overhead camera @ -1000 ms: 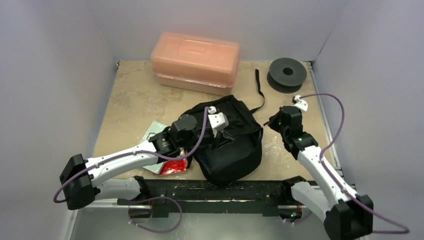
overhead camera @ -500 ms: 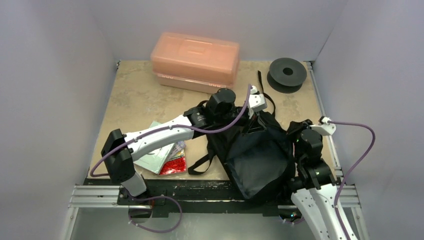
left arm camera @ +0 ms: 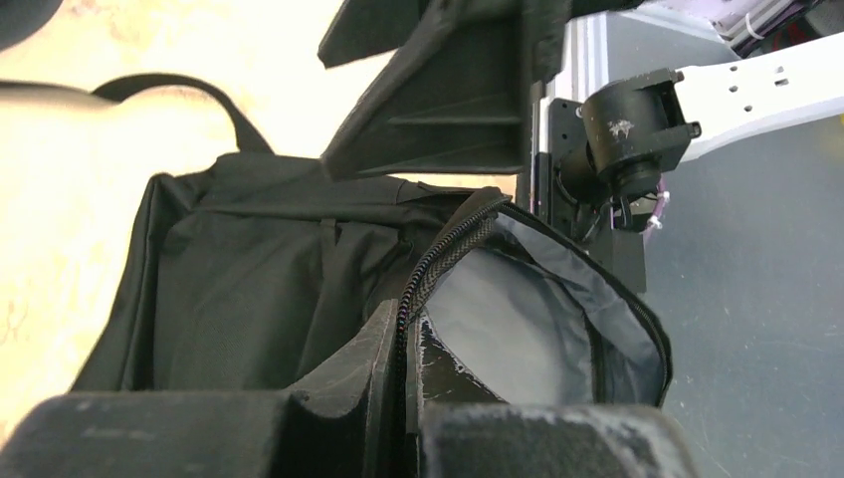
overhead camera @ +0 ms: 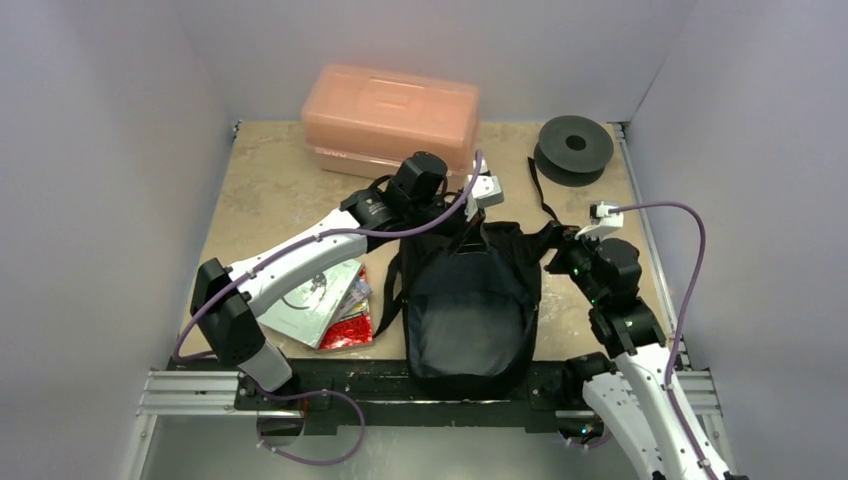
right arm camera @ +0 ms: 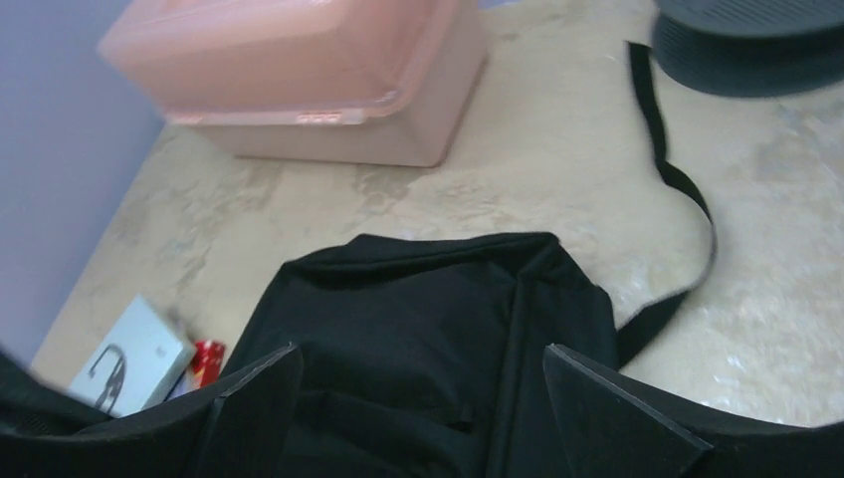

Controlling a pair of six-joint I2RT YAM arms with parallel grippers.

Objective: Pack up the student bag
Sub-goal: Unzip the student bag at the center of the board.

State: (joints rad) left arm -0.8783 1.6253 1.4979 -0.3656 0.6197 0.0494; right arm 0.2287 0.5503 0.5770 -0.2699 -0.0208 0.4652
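While the student bag (overhead camera: 470,310) lies on the table (overhead camera: 260,190) by its near edge, L gripper (left arm camera: 406,344) is clamped on its zip rim; R gripper (right arm camera: 420,351) hangs spread, empty, over its far corner. Step, prob.: opening the mouth. Next: R should pinch the opposite rim.

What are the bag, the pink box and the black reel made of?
The bag: soft matte black fabric; it creases and sags. The box: rigid translucent orange-pink plastic, smooth moulded lid. The reel: probably hard matte black plastic, cannot be sure.
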